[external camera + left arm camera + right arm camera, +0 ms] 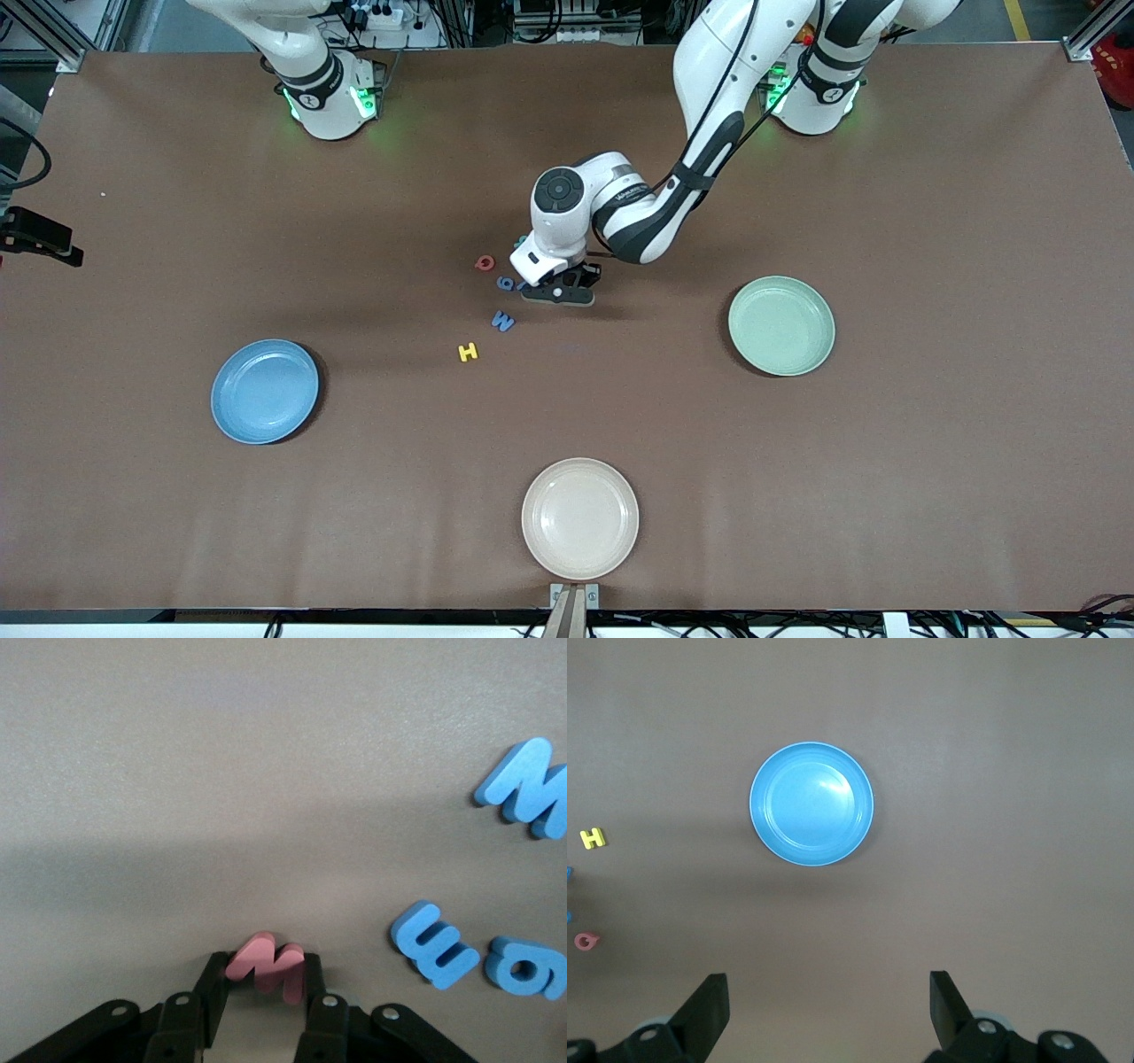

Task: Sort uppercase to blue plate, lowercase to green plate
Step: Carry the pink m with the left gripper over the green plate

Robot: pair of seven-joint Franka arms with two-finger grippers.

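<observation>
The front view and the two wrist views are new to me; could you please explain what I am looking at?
This is a two-armed robot at a brown table. The front view looks down from a high camera facing it. Each wrist view comes from a camera on one arm's wrist. On the table lie a blue plate, a green plate, a cream plate and small foam letters, among them a yellow H, blue M and red Q. The left gripper is down among the letters, closed on the red w, which rests on the table. The right gripper waits open, high above the table.
</observation>
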